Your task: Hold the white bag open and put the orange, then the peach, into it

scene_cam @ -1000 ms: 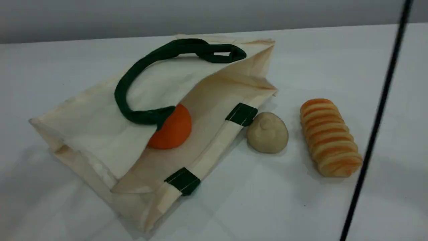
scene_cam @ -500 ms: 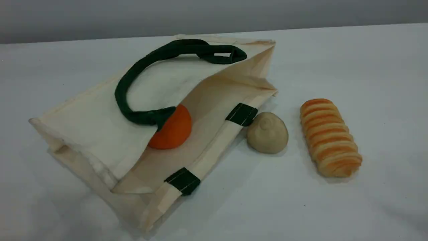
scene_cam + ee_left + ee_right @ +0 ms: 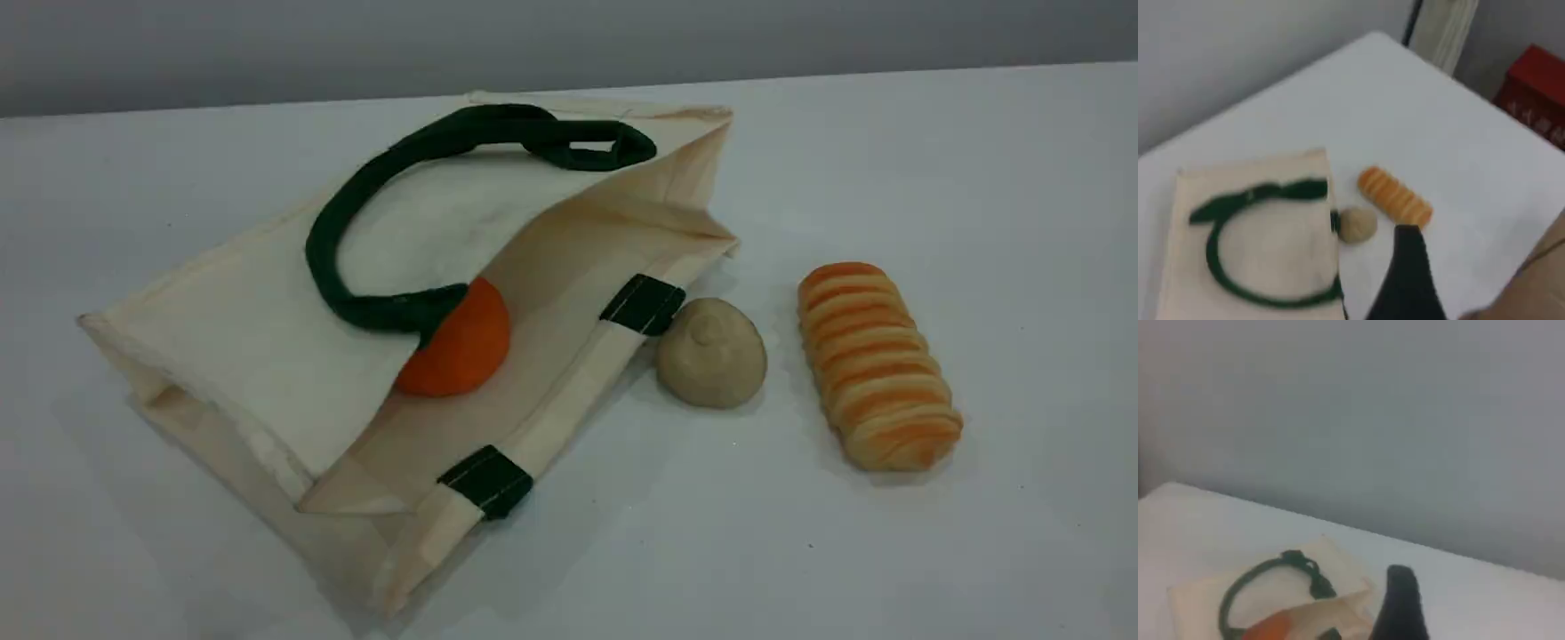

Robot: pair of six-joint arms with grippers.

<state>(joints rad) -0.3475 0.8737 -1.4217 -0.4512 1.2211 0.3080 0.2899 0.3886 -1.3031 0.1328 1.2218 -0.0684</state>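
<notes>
Lying on its side at your left, the white bag (image 3: pixel 258 356) gapes, the orange (image 3: pixel 464 348) just inside its mouth. You see a beige bun (image 3: pixel 711 354) beside the rim, then a striped roll (image 3: pixel 876 364). Left gripper (image 3: pixel 1408 280) and right gripper (image 3: pixel 1399 607) hang spread wide, holding nothing.

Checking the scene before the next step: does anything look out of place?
The white bag lies on its side, mouth gaping toward the beige bun, the orange partly showing inside. No peach is visible in any view.

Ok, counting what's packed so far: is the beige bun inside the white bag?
No, the beige bun lies on the table outside the white bag, between its rim and the striped bread roll.
</notes>
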